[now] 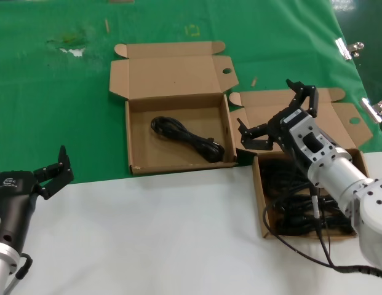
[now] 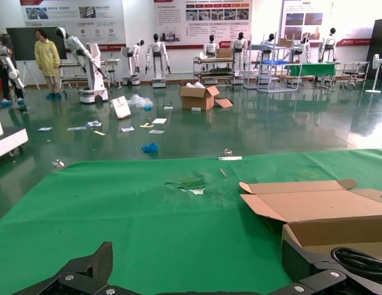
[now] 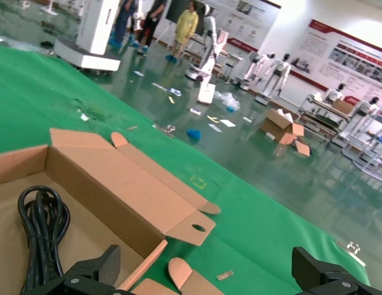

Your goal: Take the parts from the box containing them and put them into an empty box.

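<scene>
The left gripper (image 1: 54, 174) hangs well above the white table (image 1: 160, 233), fingers spread and holding nothing. Right of it, on the green cloth (image 1: 55, 110), the left box (image 1: 178, 163) holds one coiled cord (image 1: 186, 139). The right gripper (image 1: 277, 117) hangs above the right box (image 1: 259, 203), fingers wide apart and bare, with the remaining cords (image 1: 295, 196) piled inside that box.

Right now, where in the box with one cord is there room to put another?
Bare floor lies beside the cord along the middle box's left wall and front edge. The right box, under the open right gripper, is crowded with cords.
</scene>
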